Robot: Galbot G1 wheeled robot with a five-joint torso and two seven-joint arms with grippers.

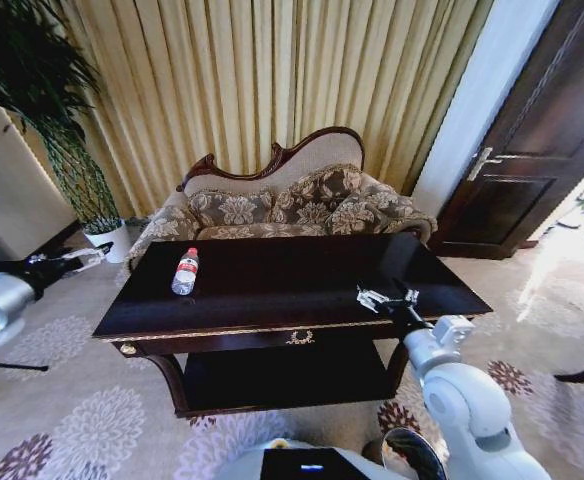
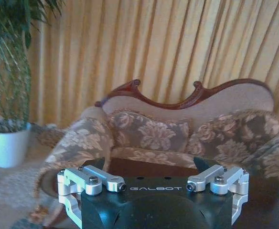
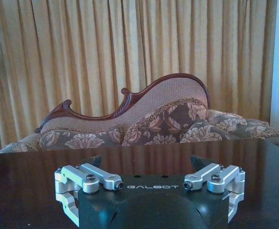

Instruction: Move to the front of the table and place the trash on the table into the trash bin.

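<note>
A clear plastic bottle with a red cap is lying on the dark table, left of centre in the head view, its long axis running from the near table edge toward the sofa, cap at the far end. The left gripper is hovering off the table's left end, at the left edge of the frame, and appears the nearer of the two to the bottle, which is lying to its right. The right gripper is hanging over the table's right part, well apart from the bottle. In the wrist views both the left gripper and the right are showing their fingers spread, pinching nothing.
</note>
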